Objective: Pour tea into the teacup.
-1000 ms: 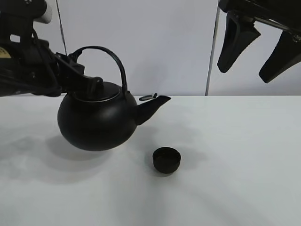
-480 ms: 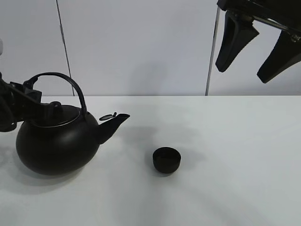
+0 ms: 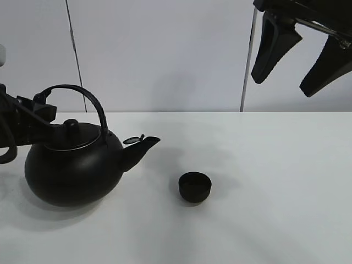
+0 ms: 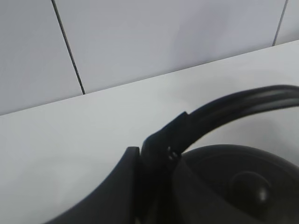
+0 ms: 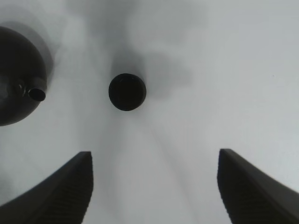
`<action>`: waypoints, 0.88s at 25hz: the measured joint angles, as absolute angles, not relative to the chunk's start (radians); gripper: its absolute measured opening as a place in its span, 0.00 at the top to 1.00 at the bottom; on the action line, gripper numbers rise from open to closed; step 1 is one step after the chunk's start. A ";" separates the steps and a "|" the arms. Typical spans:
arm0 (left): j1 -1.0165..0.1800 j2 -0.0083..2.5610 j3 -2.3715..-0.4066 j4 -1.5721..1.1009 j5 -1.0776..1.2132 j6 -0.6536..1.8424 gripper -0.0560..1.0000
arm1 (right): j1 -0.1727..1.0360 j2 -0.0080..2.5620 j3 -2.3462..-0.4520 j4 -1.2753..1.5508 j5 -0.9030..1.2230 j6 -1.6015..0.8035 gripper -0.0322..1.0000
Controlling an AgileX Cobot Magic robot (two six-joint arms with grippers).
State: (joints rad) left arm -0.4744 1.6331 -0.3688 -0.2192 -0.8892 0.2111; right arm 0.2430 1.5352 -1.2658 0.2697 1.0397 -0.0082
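The teacup (image 3: 194,186), small, round and matte black, stands near the middle of the white table (image 3: 275,165); it also shows from above as the teacup (image 5: 127,92). To its left is the big black kettle (image 3: 71,170), upright and low over the table, its spout (image 3: 144,145) pointing at the cup but well apart from it. My left gripper (image 3: 34,111) is shut on the kettle's arched handle (image 4: 233,106), with the lid knob (image 4: 247,184) below it. My right gripper (image 3: 300,58) hangs open high at the back right, holding nothing, with the kettle (image 5: 16,74) at the edge of its view.
A pale panelled wall (image 3: 165,55) with dark seams stands behind the table. Soft shadows lie on the white table around the cup and the kettle.
The kettle, held by my left gripper, has swung from beside the cup down and to the left, then edged slightly back to the right. The teacup and my right gripper have not moved.
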 joint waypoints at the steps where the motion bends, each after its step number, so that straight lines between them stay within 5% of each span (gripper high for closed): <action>1: -0.474 1.633 -0.369 -0.218 -0.889 0.211 0.85 | 0.243 1.535 -1.266 0.270 1.040 -0.008 0.47; 22: -0.474 1.756 -0.369 -0.192 -0.958 0.177 0.85 | 0.243 1.535 -1.266 0.270 1.030 -0.014 0.47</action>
